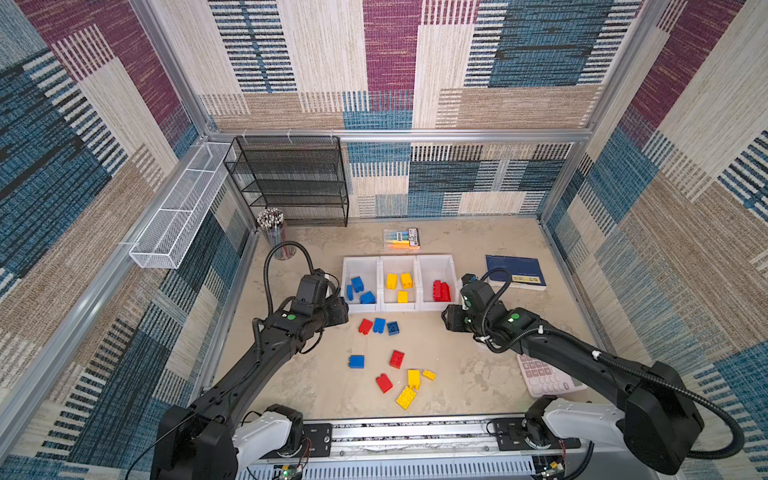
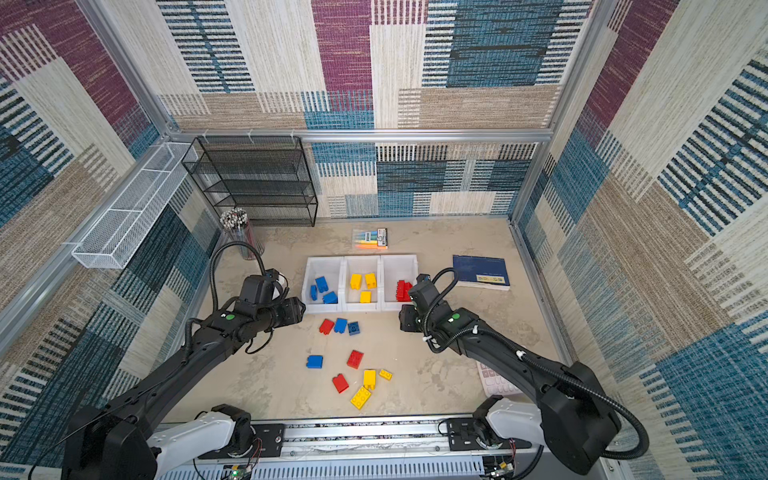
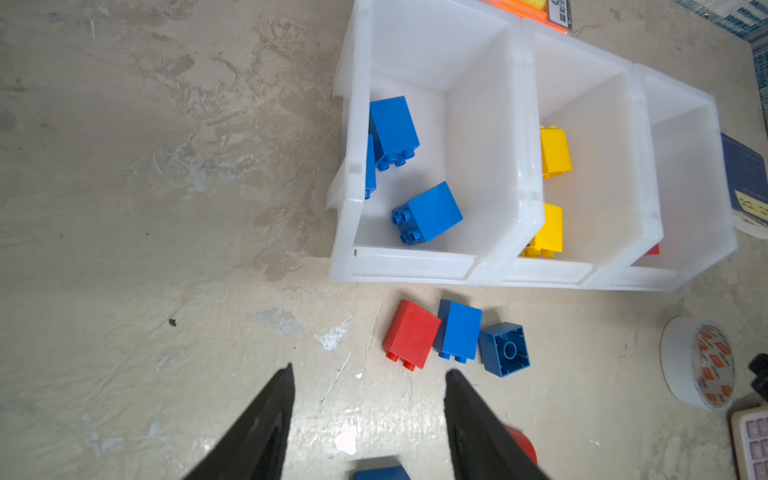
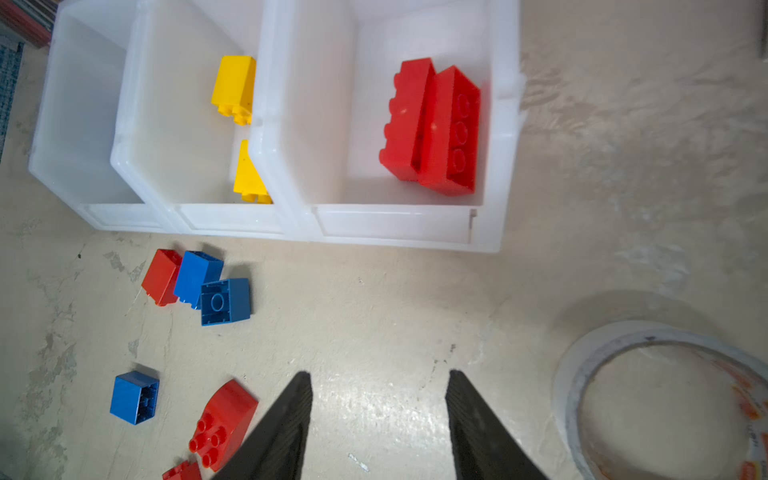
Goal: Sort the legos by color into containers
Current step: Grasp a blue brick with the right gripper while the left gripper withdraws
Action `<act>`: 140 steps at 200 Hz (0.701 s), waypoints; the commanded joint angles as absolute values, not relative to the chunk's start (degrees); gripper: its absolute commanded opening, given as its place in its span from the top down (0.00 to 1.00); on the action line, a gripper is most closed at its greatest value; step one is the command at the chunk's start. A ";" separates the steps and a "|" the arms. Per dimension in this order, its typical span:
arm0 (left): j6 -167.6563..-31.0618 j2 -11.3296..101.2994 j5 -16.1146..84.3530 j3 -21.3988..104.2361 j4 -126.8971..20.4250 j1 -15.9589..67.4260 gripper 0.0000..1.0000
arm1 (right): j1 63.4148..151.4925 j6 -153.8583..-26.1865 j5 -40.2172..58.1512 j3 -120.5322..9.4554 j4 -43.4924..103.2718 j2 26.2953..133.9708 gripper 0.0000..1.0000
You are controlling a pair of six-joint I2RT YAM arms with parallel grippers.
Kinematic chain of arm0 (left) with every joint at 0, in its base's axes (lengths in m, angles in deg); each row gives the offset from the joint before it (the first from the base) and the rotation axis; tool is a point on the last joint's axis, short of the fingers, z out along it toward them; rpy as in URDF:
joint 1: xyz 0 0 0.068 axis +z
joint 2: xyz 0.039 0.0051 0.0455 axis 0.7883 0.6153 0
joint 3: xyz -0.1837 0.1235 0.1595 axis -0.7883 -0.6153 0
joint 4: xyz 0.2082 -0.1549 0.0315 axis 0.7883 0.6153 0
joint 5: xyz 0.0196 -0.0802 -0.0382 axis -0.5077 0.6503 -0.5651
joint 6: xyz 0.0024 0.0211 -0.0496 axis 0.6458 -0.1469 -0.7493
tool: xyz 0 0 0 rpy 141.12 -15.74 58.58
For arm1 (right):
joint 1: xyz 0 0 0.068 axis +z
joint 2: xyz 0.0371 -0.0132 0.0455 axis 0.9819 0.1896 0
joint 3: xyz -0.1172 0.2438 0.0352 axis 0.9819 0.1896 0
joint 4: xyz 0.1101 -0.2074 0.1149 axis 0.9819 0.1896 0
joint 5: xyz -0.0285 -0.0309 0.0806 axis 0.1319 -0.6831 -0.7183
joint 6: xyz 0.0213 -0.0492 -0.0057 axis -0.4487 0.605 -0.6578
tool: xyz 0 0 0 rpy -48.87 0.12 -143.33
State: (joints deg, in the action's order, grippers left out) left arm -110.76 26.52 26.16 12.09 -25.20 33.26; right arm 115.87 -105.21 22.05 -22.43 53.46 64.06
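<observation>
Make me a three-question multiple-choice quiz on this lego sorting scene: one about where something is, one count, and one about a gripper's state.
1. In a top view, which of the three containers holds the yellow legos?
A. left
B. middle
C. right
2. How many blue legos lie inside a container?
A. one
B. six
C. three
3. What state is the left gripper in?
A. open and empty
B. shut on a red lego
C. shut on a blue lego

Answers:
1 B: both top views show the yellow ones in the middle container.
2 C: the left wrist view shows three blue ones in the end container.
3 A: its jaws stand apart with nothing between them.
</observation>
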 commanded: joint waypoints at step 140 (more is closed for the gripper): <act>-119.49 12.08 27.47 0.56 -21.37 33.37 0.40 | 131.66 -100.47 24.43 -47.26 52.18 97.65 0.43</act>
